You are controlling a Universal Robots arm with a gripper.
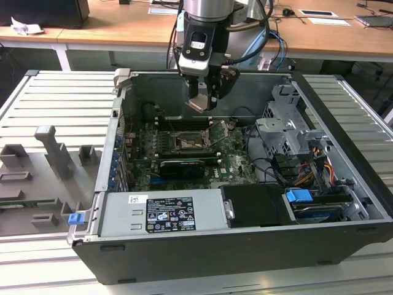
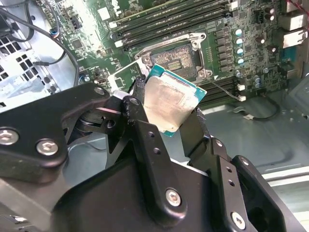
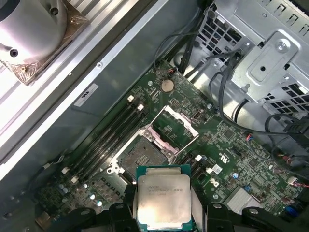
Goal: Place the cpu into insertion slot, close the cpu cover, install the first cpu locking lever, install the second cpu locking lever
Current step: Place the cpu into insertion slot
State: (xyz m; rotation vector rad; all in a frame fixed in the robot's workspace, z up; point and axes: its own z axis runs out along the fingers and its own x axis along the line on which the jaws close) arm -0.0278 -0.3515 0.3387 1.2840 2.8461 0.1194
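My gripper [image 1: 201, 99] hangs inside the open computer case, shut on the cpu [image 1: 197, 104], a flat square chip with a pale metal face. In both wrist views the cpu [image 2: 169, 101] [image 3: 163, 198] shows its flat face between the black fingers [image 2: 139, 111], well above the board. The insertion slot [image 1: 187, 142] [image 2: 176, 57] [image 3: 139, 153] lies uncovered on the green motherboard, below and slightly to one side of the chip. The cpu cover [image 3: 174, 124] [image 1: 222, 131] stands swung open beside the slot. A thin wire lever [image 2: 225, 90] lies loose next to the socket.
Memory slots [image 2: 169, 21] run along one side of the socket, and a long black card [image 1: 178, 167] along the other. A grey power supply [image 1: 163, 212], a metal drive cage [image 1: 288, 132] and cables [image 1: 313, 166] crowd the case. Grey fixtures [image 1: 58, 153] stand at the exterior view's left.
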